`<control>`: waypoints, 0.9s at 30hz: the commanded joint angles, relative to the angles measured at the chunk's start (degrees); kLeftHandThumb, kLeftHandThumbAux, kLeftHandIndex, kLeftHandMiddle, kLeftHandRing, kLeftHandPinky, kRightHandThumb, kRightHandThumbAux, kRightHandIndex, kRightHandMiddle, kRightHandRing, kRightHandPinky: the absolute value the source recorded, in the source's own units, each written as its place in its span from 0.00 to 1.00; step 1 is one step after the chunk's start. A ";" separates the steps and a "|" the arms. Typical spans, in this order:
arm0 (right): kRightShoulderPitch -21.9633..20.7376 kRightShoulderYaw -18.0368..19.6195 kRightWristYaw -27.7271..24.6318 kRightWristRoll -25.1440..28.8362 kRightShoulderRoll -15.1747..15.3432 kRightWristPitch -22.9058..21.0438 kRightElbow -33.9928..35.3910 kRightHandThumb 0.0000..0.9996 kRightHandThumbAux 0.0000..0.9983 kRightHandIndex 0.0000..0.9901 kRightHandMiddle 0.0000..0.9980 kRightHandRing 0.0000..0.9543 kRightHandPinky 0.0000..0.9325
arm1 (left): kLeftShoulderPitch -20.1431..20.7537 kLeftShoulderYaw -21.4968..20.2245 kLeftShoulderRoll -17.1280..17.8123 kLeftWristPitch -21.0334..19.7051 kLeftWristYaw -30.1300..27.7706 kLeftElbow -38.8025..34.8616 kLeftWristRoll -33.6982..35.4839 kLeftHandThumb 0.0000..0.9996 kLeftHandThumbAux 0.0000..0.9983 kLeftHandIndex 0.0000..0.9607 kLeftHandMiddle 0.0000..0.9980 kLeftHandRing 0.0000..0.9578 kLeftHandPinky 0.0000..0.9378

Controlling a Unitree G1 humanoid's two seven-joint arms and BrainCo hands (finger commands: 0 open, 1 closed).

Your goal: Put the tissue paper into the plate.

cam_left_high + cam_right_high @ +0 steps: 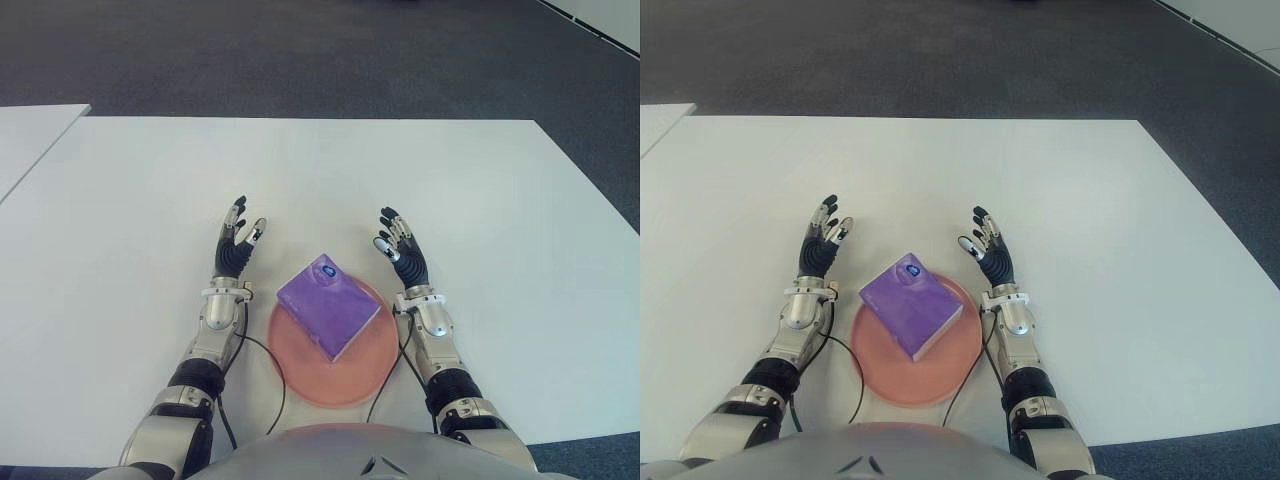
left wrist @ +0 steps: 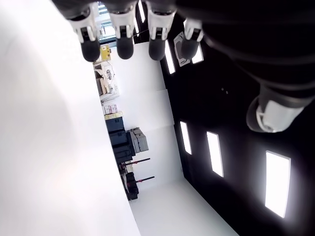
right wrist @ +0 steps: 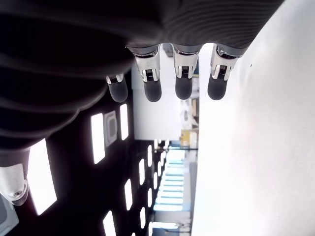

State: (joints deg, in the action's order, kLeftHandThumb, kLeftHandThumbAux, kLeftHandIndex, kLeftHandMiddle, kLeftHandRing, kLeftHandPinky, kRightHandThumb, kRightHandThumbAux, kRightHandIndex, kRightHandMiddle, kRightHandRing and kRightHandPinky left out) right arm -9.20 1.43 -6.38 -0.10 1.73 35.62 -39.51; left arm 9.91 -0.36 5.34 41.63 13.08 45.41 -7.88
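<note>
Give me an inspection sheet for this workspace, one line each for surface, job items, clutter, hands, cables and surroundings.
Surface: white table, bare apart from the job's things.
Job's things: purple tissue pack lies on the pink plate, one corner past the rim.
Clutter: nothing seen.
Hands: left hand left of the plate, right hand right of it, both open, holding nothing.
Cables: black cables run along both forearms.
Surroundings: dark carpet; second table at left.
</note>
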 commanded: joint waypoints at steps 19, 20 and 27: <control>4.16 -0.06 0.50 -0.44 0.39 -1.63 -3.40 0.00 0.49 0.00 0.00 0.00 0.00 | -3.22 -0.07 -1.26 1.79 -0.05 3.61 -0.64 0.00 0.38 0.00 0.00 0.00 0.00; 4.20 -0.11 0.53 -0.48 0.37 -1.63 -3.33 0.00 0.49 0.00 0.00 0.00 0.00 | -3.18 -0.08 -1.22 1.79 -0.02 3.70 -0.68 0.00 0.38 0.00 0.00 0.00 0.00; 4.47 -0.22 0.42 -0.36 0.23 -1.99 -2.94 0.00 0.49 0.00 0.00 0.00 0.00 | -3.18 -0.04 -1.05 1.16 0.47 3.84 -1.15 0.00 0.38 0.00 0.00 0.00 0.00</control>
State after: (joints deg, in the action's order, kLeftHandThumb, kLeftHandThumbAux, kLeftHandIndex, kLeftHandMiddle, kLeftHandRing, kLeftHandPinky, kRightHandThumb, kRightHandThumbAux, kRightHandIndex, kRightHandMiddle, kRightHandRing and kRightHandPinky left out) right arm -9.24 1.27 -6.01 -0.15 1.77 35.60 -39.58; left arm 9.98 -0.96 5.07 43.22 13.08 45.86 -7.96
